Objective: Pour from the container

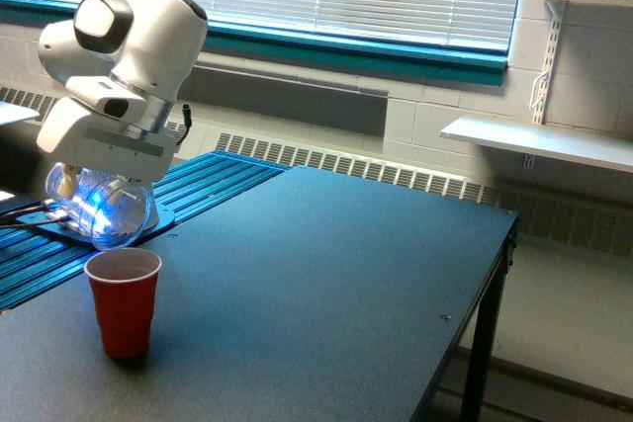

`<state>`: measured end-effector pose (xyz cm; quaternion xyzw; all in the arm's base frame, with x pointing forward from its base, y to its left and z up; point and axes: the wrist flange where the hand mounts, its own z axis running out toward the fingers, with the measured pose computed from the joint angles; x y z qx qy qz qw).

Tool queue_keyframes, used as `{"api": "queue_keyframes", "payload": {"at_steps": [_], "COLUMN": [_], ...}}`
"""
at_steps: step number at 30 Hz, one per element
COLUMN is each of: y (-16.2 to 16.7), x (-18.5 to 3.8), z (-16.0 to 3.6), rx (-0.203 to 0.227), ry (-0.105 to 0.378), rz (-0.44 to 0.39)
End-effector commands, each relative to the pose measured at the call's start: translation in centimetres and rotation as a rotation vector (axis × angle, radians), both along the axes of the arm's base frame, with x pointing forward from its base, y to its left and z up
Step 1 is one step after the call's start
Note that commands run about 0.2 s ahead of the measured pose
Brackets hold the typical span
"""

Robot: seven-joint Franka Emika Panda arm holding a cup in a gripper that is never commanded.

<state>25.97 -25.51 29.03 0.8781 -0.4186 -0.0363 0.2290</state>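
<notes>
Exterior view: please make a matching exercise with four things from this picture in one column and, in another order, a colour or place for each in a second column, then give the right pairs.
Things:
1. red cup
2. clear container
3. table
4. shelf

Descriptions:
A. white, fixed to the wall at the exterior view's right
B. see-through, held under the gripper, above the cup
C. standing upright on the table
D. dark top, carrying the cup

Pairs: 1-C, 2-B, 3-D, 4-A
</notes>
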Motion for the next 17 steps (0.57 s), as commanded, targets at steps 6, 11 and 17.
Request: {"api": "queue_keyframes", "payload": {"at_steps": [6,11,17], "y": [0.3,0.3,0.2], "x": [0.4,0.5,0.5], "z": [0.5,0.9,1.5], "rx": [0.034,0.045,0.047], "ry": [-0.043,-0.072,-0.103], "rz": [0.013,0.009,0.004]}}
